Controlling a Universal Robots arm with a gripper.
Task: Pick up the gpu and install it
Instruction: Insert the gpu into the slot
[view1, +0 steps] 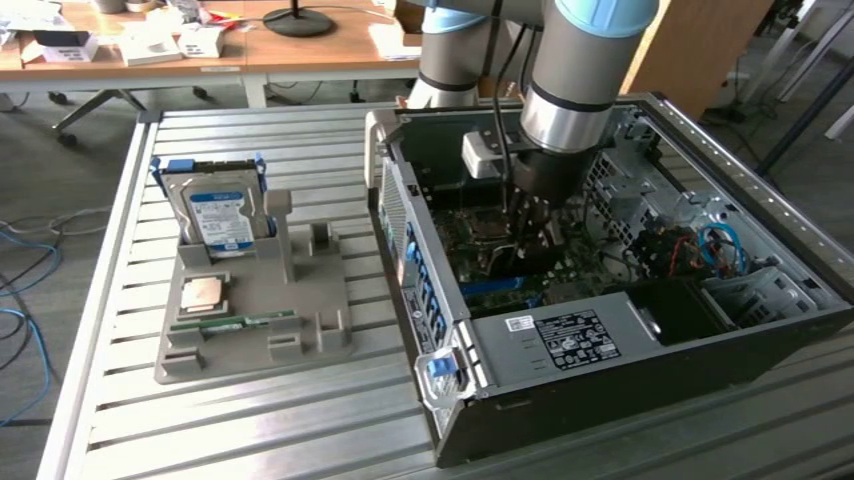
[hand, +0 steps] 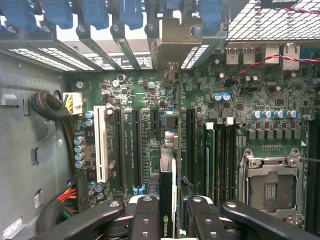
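Inside the open computer case (view1: 641, 340), at the centre of the exterior view, my end effector (hand: 172, 222) is clamped narrow on the gpu (hand: 167, 192). Its fingers (hand: 145, 220) press one on each face of the card, which I see edge-on above the motherboard (hand: 235, 100).

The card stands upright on its edge, with its long axis parallel to the black expansion slots (hand: 137, 145). Its far end points at the case's rear wall, where the blue latches (hand: 95, 12) sit. A metal bracket (hand: 175, 32) stands there in line with it, probably its own. Whether the edge connector has entered a slot I cannot tell.

To do this step well, I judge I must keep the card square to the board and parallel to the slot, line the bracket end up with the rear opening, and press straight down, evenly and without twisting.

The hard drive (view1: 220, 215) rests in its holder on the worktop (view1: 267, 430), at the exterior view's left.
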